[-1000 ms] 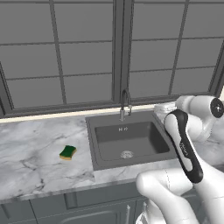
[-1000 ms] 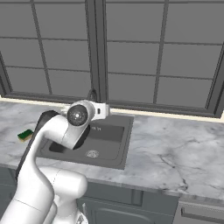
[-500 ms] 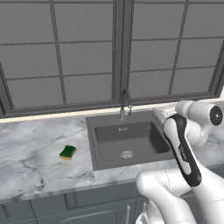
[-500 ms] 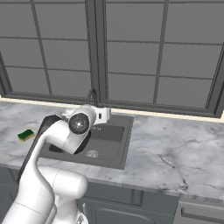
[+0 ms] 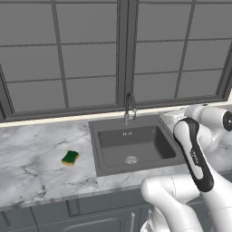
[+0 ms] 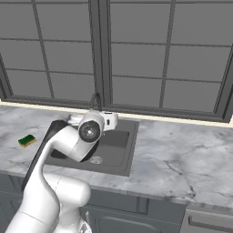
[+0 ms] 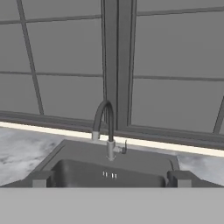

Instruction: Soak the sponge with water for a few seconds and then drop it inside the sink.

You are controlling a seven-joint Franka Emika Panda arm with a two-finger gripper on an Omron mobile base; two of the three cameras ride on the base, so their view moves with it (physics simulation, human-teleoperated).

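Left base view — sponge: the sponge (image 5: 70, 157) is seen lying flat on the marble counter (image 5: 36, 163), well to the left of the sink (image 5: 136, 146), untouched.
Left base view — faucet: the curved faucet (image 5: 130, 108) stands at the back rim of the basin; no stream of water is seen under it.
Left base view — arm: the white arm (image 5: 195, 154) is folded at the right of the sink; against the pictures of a second ago its forearm has been shifted slightly to the right and the wrist turned.
Right base view — sponge: the sponge (image 6: 27, 140) is shown at the far left of the counter, well apart from the arm.
Right base view — arm: the wrist joint (image 6: 90, 131) is held above the near left part of the sink (image 6: 117, 148); it has been shifted slightly to the right and a little lower in the picture since the earlier pictures.
Hand view — faucet: the faucet (image 7: 106, 131) is faced almost squarely, with the window behind it.
Hand view — gripper: the gripper (image 7: 112, 178) is seen spread wide, one dark tip at each side, with nothing between them.
Meaning for the task: the hand is judged to be only reorienting; the sponge has not yet been fetched, so grasping, soaking and dropping are all left to do.
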